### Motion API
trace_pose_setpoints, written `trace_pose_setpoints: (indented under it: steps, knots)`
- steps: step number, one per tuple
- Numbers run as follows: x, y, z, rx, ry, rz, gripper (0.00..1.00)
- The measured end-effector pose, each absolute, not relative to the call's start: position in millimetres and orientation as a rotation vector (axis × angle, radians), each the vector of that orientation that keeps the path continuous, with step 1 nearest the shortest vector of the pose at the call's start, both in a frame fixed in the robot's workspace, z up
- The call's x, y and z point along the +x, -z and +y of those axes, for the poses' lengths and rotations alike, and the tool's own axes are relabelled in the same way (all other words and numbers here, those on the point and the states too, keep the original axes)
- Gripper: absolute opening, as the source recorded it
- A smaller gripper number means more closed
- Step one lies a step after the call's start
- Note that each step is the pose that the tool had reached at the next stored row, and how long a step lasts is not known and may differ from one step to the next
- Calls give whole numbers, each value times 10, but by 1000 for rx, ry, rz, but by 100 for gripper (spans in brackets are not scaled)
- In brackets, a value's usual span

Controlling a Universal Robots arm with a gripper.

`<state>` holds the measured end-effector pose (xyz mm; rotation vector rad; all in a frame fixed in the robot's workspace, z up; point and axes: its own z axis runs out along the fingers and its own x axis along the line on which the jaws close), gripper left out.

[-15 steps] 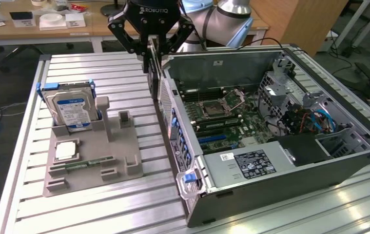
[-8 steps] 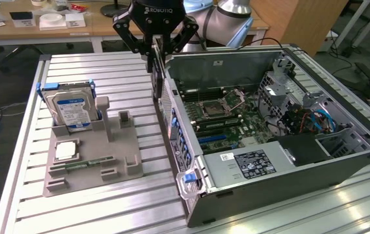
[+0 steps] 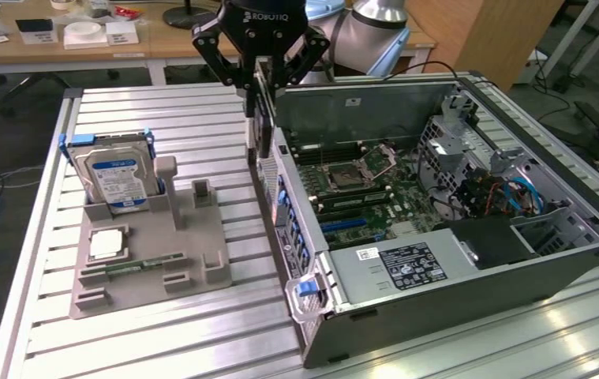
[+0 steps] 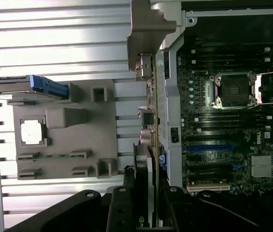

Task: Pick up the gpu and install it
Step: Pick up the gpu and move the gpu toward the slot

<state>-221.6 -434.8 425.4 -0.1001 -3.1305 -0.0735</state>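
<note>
One tool (image 3: 262, 88), at the upper centre of the exterior view, is clenched on the gpu (image 3: 262, 130). The card hangs upright and edge-on above the counter (image 3: 173, 332), between the grey holder (image 3: 199, 253) and the open computer case (image 3: 436, 292).

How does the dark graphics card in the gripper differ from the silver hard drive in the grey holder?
The thin dark gpu hangs clamped in the gripper; the silver, white-labelled hard drive sits in the grey holder. The gpu shows its edge; the hard drive its broad face. Both stand upright.
</note>
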Motion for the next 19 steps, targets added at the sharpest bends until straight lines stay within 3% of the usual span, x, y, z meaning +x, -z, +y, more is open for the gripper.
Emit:
trace_pose_setpoints:
  steps: [19]
  knots:
    - [-2029, -4254, -4348, -100, 74, -3130, 28]
